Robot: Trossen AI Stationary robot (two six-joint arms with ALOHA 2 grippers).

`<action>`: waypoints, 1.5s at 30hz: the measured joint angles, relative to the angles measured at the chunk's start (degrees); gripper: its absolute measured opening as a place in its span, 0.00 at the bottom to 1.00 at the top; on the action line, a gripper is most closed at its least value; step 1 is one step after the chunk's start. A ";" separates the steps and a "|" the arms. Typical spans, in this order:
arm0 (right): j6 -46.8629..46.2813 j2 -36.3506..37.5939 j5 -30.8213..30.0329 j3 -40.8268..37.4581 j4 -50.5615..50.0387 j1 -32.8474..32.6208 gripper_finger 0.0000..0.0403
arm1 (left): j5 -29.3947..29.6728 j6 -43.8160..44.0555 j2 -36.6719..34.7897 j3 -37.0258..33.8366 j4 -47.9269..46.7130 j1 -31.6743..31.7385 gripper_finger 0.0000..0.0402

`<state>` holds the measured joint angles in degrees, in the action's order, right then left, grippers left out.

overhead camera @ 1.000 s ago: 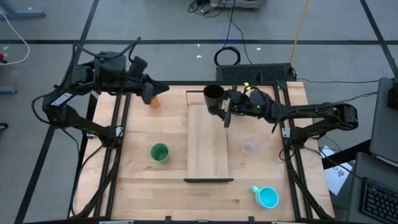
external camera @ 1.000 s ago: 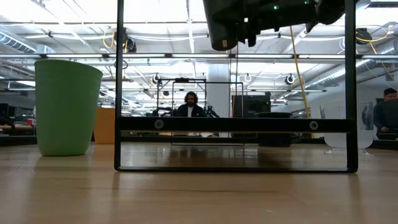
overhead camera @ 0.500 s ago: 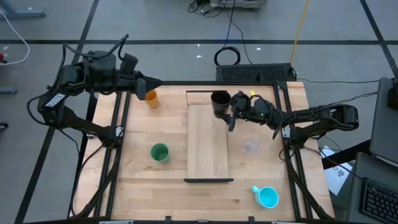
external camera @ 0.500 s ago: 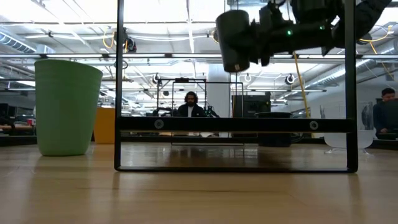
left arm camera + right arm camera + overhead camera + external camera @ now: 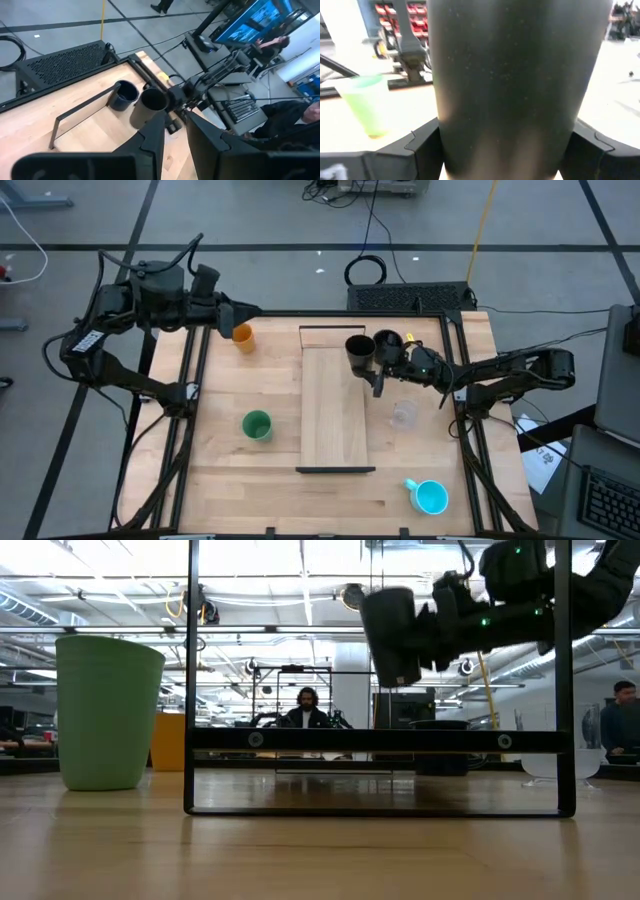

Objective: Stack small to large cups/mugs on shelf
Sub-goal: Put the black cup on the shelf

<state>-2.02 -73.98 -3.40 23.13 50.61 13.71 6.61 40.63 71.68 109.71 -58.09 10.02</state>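
My right gripper [image 5: 366, 360] holds the tall black cup [image 5: 357, 350] above the far end of the shelf [image 5: 335, 415]. The dark mug [image 5: 388, 340] stands just behind it, partly hidden by the arm, and shows in the left wrist view [image 5: 123, 95]. My left gripper [image 5: 246, 311] is open and empty, up beside the orange cup [image 5: 242, 335] at the far left. The green cup [image 5: 257, 425] stands left of the shelf. The clear cup [image 5: 403, 414] and the blue mug [image 5: 431, 497] stand right of it. My right gripper grips the black cup's whole body between its two fingers [image 5: 422, 145], one on each side. The fingers come level from the table's right side. The cup is lifted clear of the shelf, slightly tilted [image 5: 393, 635], mouth up.
The shelf's raised dark end frame [image 5: 380, 740] stands across the low view. A black perforated box [image 5: 410, 297] sits behind the table's far edge. Bare wood lies along the near edge between the green cup and the blue mug. People sit in the room behind.
My right gripper has carried the black cup down and a little toward the table's near and right edges, over the shelf's far end. My left gripper has drawn back from above the orange cup toward the far left; the orange cup stays where it was.
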 joint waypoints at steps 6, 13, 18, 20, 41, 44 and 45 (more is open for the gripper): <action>0.09 -5.74 0.00 -0.65 6.00 0.21 0.70 | 0.00 -1.13 -0.06 0.00 4.65 0.00 0.20; -0.55 -14.56 -0.04 -0.65 14.51 0.23 0.70 | -0.04 -1.15 -0.57 0.00 4.53 0.00 0.20; -0.08 -17.14 -0.11 -0.11 16.64 0.42 0.70 | -0.56 -0.92 -0.59 0.00 4.22 0.00 0.20; 0.17 -18.82 -1.21 -0.04 16.26 0.91 0.70 | -0.57 -0.95 -0.59 0.00 4.27 0.00 0.20; -0.06 -28.39 -1.05 2.65 22.10 3.59 0.70 | -1.73 -0.24 -0.59 0.00 4.42 0.01 0.20; 1.00 -28.41 -0.99 2.86 21.95 3.86 0.70 | -1.94 -0.01 -0.59 0.00 4.42 0.01 0.20; 1.00 -28.41 -0.96 2.87 21.86 4.09 0.70 | -2.10 -0.01 -0.59 0.00 4.42 0.02 0.20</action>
<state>-1.02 -102.39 -4.36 26.00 72.47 17.79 4.51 40.62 71.09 109.71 -53.67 10.04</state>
